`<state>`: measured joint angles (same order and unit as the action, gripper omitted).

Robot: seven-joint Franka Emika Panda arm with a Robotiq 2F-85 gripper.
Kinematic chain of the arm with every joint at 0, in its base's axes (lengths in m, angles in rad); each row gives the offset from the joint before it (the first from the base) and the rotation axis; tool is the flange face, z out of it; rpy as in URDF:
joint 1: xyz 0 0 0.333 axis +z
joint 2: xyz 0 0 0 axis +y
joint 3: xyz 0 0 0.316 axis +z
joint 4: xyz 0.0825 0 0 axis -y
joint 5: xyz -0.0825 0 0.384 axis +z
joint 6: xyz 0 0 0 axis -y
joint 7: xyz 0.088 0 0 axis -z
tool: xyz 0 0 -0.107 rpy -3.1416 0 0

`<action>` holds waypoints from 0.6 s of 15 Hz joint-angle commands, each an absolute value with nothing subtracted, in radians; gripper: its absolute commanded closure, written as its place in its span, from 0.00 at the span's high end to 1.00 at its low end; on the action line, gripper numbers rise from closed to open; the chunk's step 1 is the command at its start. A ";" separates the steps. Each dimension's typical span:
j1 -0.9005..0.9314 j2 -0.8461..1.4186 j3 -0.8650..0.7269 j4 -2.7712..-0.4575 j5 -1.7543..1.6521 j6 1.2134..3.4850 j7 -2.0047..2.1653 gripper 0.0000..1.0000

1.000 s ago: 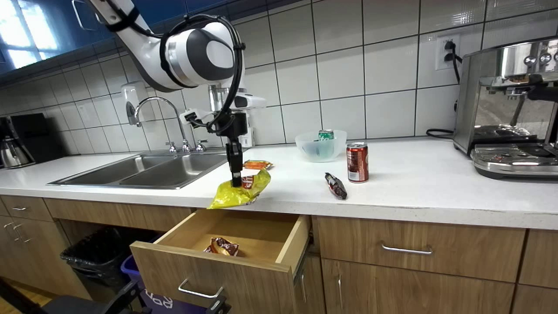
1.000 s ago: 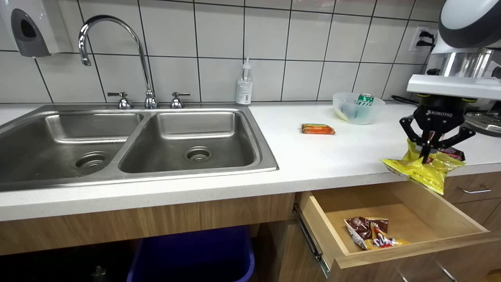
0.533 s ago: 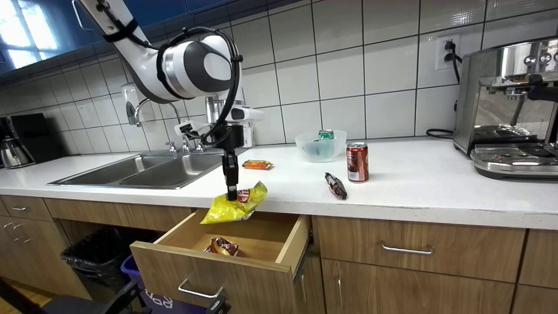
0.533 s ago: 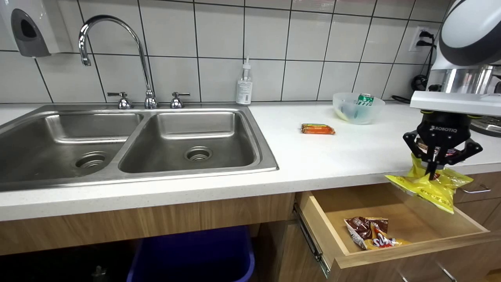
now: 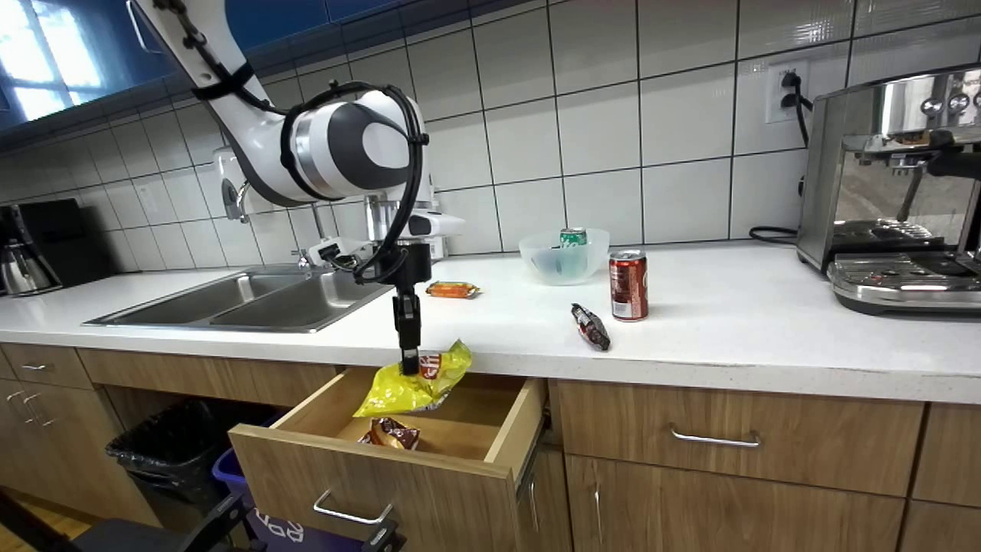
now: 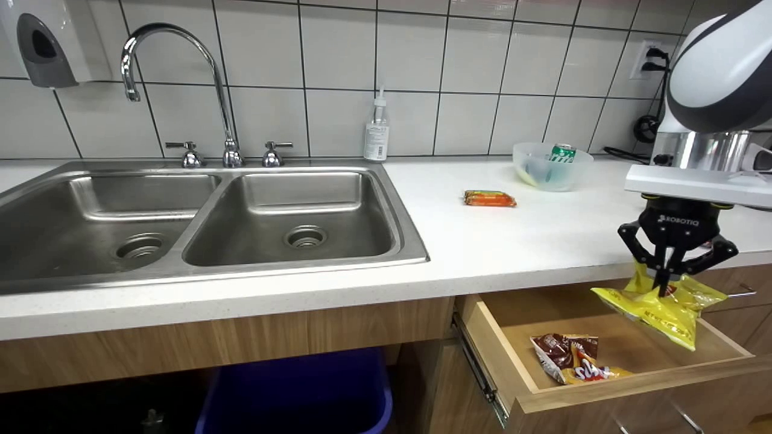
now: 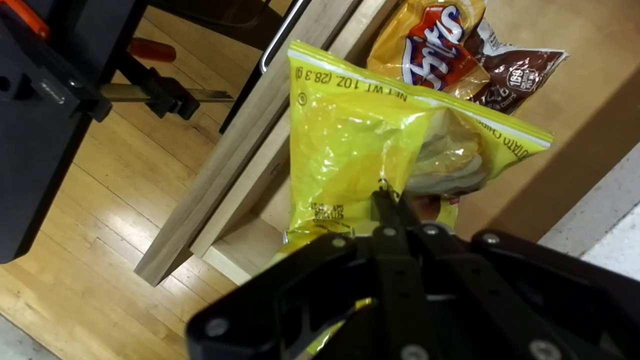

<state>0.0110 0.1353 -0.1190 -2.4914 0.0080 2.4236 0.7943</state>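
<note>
We've got free air beneath the yellow bag [image 6: 660,314], straight down into the drawer's [image 5: 515,423] right half! To the left, a brown-and-orange packet [image 6: 573,360] blocks us; the counter edge [image 6: 531,279] overhangs the far end, the drawer front [image 5: 368,475] fences the near.

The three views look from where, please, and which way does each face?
Exterior view: in front of the counter, facing the open drawer; arm and gripper show.
Exterior view: in front, facing the sink; arm's end and gripper show.
Wrist view: on the arm, looking down at the drawer; gripper shows.
Both exterior views share the yellow chip bag and bowl.
</note>
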 commanded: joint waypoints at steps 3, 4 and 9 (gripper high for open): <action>0.010 0.166 -0.119 -2.503 -0.005 2.466 0.854 0.00; 0.011 0.170 -0.119 -2.505 -0.001 2.469 0.858 0.00; 0.015 0.170 -0.121 -2.516 0.000 2.487 0.882 0.26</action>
<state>0.0110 0.1841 -0.1198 -2.4991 0.0081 2.4682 0.8409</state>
